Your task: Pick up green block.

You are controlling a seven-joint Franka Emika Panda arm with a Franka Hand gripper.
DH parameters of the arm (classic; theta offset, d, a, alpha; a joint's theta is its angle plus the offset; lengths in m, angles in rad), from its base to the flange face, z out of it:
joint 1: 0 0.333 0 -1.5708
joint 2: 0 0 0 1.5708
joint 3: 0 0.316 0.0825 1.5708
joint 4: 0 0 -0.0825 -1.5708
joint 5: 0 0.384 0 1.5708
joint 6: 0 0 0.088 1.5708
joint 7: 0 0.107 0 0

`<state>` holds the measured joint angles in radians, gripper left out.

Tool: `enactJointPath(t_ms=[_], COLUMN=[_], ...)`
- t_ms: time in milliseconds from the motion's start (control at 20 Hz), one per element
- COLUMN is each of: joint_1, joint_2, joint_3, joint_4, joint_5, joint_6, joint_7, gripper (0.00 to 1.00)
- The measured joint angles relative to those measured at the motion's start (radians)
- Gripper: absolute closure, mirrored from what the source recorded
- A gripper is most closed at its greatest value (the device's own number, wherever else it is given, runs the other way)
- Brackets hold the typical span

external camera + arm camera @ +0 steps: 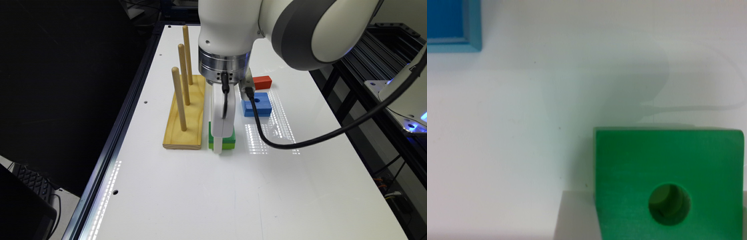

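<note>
The green block [229, 140] lies flat on the white table [213, 193], just beside the wooden peg board on the exterior view's right. My gripper [218, 133] is down over it, its white body covering most of the block. In the wrist view the green block [667, 175] has a dark green top and a round centre hole. One grey finger [574, 217] lies against one side of the block with no gap. A sliver of the other finger sits against the opposite side. My gripper [659, 220] is shut on the block, which rests on the table.
A wooden base [185, 116] with three upright pegs [179, 98] stands close beside the green block. A blue block with a hole [257, 105] and a red block [262, 82] lie farther back. The gripper's black cable [300, 141] loops over the table.
</note>
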<state>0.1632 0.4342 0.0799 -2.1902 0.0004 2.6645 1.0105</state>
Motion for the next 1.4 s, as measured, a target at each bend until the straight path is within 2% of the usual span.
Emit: enactJointPath(t_ms=[250,350,650,950,1250,1400], joint_1=[0.0,0.0,0.0,0.0,0.0,0.0], joint_2=[-0.089,-0.111,-0.122,-0.185,-0.196,-0.233], joint_3=[0.0,0.001,0.001,0.001,0.001,0.001], joint_4=[-0.001,-0.003,-0.004,-0.004,-0.003,-0.002], joint_5=[0.0,0.0,0.0,0.0,0.0,0.0005], joint_6=[-0.095,-0.12,-0.125,-0.187,-0.197,-0.228], joint_7=[0.0,0.0,0.0,0.0,0.0,0.0], gripper=[1.0,1.0,1.0,1.0,1.0,1.0])
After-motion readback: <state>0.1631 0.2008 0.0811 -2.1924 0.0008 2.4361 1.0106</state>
